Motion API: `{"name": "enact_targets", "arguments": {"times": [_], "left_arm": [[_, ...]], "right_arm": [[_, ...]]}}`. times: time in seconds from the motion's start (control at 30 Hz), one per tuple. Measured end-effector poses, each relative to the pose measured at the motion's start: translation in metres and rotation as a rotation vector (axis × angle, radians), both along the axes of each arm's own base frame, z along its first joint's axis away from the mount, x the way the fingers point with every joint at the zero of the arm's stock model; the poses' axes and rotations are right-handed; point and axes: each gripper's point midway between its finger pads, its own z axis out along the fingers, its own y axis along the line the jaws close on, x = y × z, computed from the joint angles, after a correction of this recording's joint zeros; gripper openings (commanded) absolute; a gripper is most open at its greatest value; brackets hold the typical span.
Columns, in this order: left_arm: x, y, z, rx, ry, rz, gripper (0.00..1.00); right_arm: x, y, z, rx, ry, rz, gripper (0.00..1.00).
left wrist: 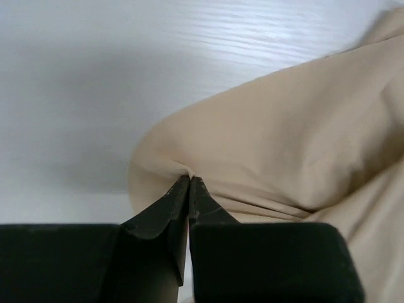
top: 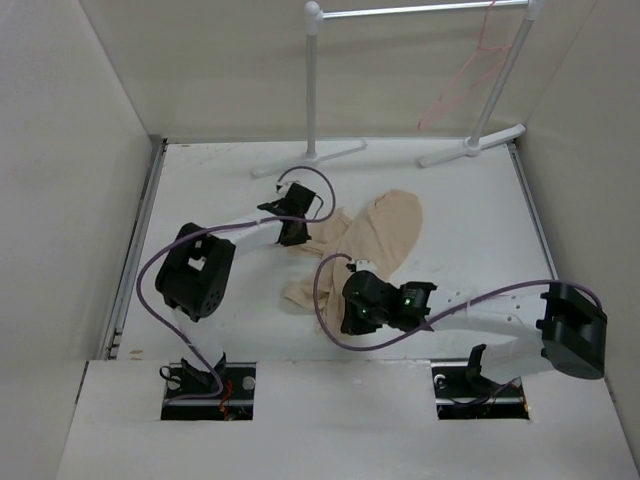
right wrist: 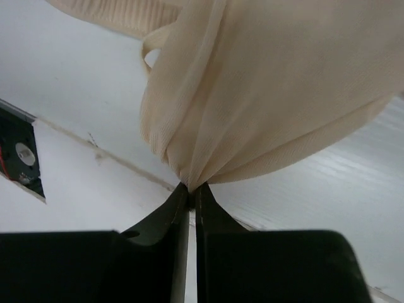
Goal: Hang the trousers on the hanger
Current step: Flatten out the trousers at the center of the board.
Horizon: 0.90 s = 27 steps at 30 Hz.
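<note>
Beige cloth: the trousers (top: 372, 235) lay crumpled before the rack (top: 313, 90).
Pink wire: the hanger (top: 465, 75) hung at the rack's right end.
Grip: left gripper (left wrist: 189, 182) and right gripper (right wrist: 191, 187) each pinched cloth.
Advice: an even, taut lift seemed best.

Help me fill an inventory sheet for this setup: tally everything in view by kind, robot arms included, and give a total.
Trousers: 1
Hanger: 1
Garment rack: 1
Robot arms: 2, the left arm and the right arm
Total: 5
</note>
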Motion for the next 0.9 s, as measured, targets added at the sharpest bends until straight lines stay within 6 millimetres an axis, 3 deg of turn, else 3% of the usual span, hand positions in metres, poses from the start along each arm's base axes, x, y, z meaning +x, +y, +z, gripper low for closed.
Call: {"name": "enact_targets", "arguments": {"times": [0.1,0.17,0.23,0.33,0.43,0.53,0.67,0.77,0.9], "left_arm": [[0.002,0.051,0.015,0.007,-0.023,0.147,0.00],[0.005,0.091,0.037,-0.007,-0.061,0.268,0.00],[0.012,0.131,0.076,-0.044,-0.147,0.393,0.00],[0.018,0.177,0.144,-0.104,-0.307,0.538,0.00],[0.021,0.204,0.211,-0.165,-0.446,0.623,0.00],[0.023,0.223,0.271,-0.212,-0.557,0.678,0.00],[0.013,0.253,0.339,-0.251,-0.684,0.746,0.01],[-0.009,0.285,0.386,-0.263,-0.792,0.821,0.01],[-0.049,0.312,0.436,-0.270,-0.935,0.907,0.02]], "right_arm": [[0.010,-0.005,0.020,0.010,-0.053,-0.032,0.05],[0.021,-0.017,0.045,0.041,-0.101,-0.065,0.04],[0.041,-0.036,0.081,0.099,-0.163,-0.141,0.04],[0.089,-0.087,0.151,0.213,-0.306,-0.336,0.04],[0.126,-0.145,0.217,0.284,-0.453,-0.527,0.04],[0.143,-0.184,0.278,0.333,-0.574,-0.630,0.04],[0.136,-0.200,0.345,0.393,-0.694,-0.626,0.05],[0.110,-0.202,0.394,0.466,-0.789,-0.577,0.05],[0.067,-0.211,0.436,0.560,-0.902,-0.536,0.06]]}}
